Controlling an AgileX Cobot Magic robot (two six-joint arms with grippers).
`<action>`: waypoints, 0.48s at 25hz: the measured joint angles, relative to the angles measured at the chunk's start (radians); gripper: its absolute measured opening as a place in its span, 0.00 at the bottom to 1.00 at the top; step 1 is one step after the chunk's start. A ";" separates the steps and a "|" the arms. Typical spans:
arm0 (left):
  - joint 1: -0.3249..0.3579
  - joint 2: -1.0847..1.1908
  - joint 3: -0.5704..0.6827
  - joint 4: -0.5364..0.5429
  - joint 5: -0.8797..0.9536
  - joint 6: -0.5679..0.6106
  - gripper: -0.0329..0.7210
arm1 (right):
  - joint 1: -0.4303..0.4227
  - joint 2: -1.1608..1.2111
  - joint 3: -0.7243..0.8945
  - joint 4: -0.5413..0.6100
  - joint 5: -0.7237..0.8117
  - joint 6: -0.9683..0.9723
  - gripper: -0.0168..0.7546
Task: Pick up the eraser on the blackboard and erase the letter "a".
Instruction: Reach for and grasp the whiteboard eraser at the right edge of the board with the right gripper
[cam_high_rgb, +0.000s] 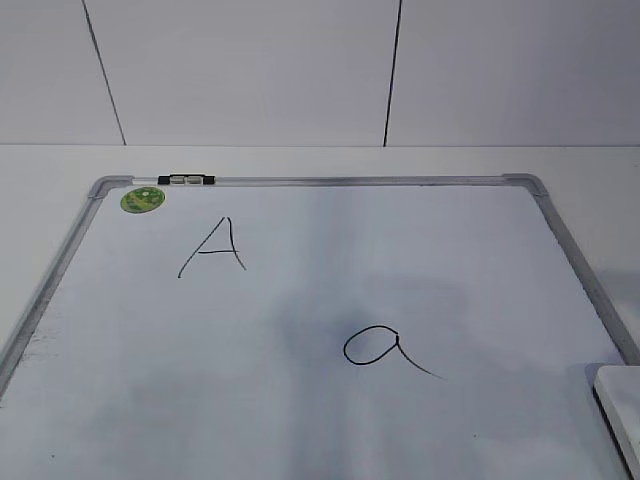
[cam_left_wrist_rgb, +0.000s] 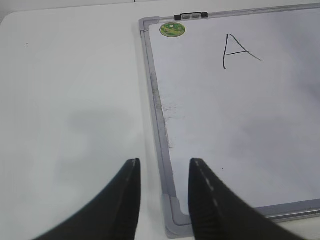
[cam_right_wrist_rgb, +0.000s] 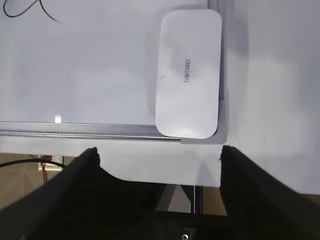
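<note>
The blackboard (cam_high_rgb: 300, 420) is a white dry-erase board with a silver frame, lying flat on the table. The letter "a" (cam_high_rgb: 385, 348) is drawn in black right of its middle. The eraser (cam_high_rgb: 622, 400), a flat white block, lies on the board's near right corner; the right wrist view shows it whole (cam_right_wrist_rgb: 188, 74) with grey lettering. My right gripper (cam_right_wrist_rgb: 159, 156) is open and empty, hovering above the table's near edge just short of the eraser. My left gripper (cam_left_wrist_rgb: 163, 165) is open and empty, astride the board's near left frame (cam_left_wrist_rgb: 159, 120).
An angular capital "A" (cam_high_rgb: 213, 248) is drawn at the board's far left. A round green sticker (cam_high_rgb: 142, 199) and a small black-and-clear clip (cam_high_rgb: 186, 180) sit at the far left corner. White table surrounds the board; a white wall stands behind.
</note>
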 joint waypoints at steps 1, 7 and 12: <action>0.000 0.000 0.000 0.000 0.000 0.000 0.37 | 0.000 0.033 0.000 0.007 0.000 0.000 0.79; 0.000 0.000 0.000 0.000 0.000 0.000 0.37 | 0.000 0.141 0.000 0.021 -0.006 -0.002 0.79; 0.000 0.000 0.000 0.000 0.000 0.000 0.37 | 0.004 0.190 0.000 0.015 -0.008 -0.004 0.79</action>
